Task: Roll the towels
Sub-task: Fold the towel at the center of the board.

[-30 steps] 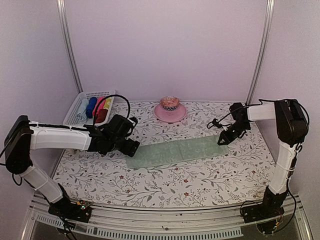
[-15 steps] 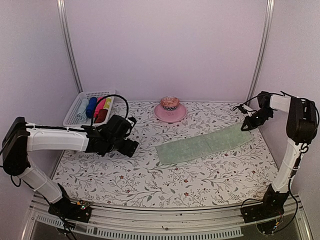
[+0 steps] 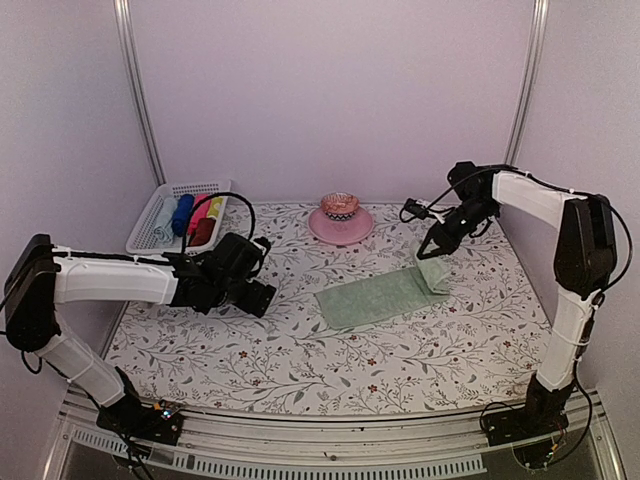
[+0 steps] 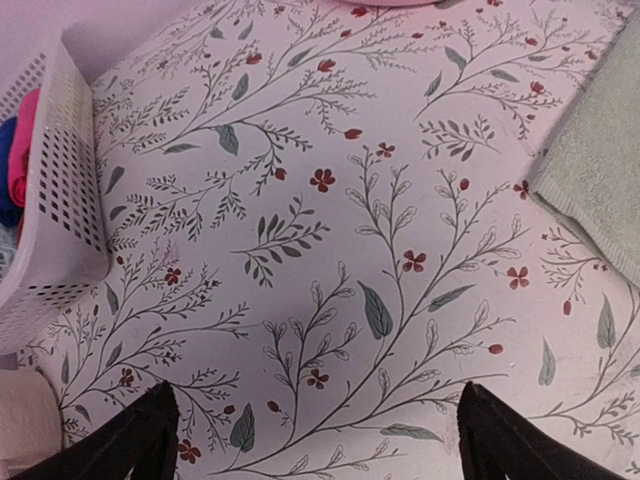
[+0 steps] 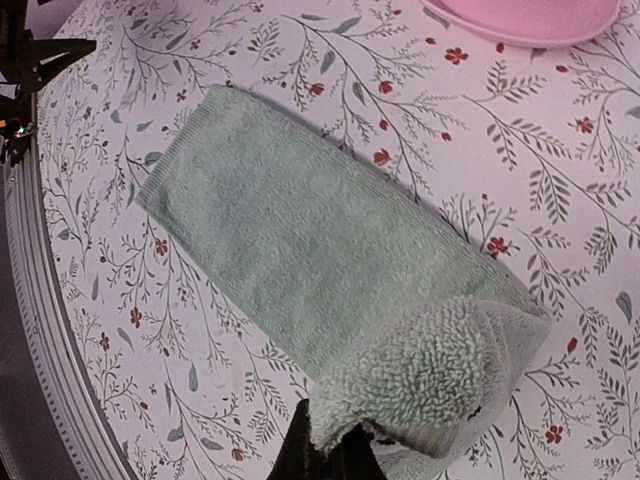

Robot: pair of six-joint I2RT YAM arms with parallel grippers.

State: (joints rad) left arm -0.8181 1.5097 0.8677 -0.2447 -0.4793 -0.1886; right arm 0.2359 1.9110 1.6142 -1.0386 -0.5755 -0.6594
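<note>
looking down from the top camera, i see the sage green towel (image 3: 372, 298) lying on the floral table cover (image 3: 300, 370), right of centre, its long side running up toward the right. most of it is flat. its far right end is lifted off the cover and curled back over the flat part. the right gripper (image 3: 433, 252) has that end: jaws together, clamped on the towel's edge, with the cloth hanging from it in a short fold. on my right wrist feed the towel stretches away from the fingers (image 5: 325, 455), and the raised end shows its fluffy underside bunched just above them. the opposite short edge lies flat on the cover.

the left gripper (image 3: 262, 296) hovers low over the cover, left of the towel and apart from it, jaws spread wide with nothing between them. on my left wrist feed its two fingers frame bare floral print, and a corner of the towel shows at the right edge.

the white basket (image 3: 150, 228) sits at the back left, holding coloured rolls (image 3: 196, 215); i can't tell what they are. a pink stand (image 3: 340, 228) with a small bowl (image 3: 340, 205) on it stands at the back centre, behind the towel and not touching it.
</note>
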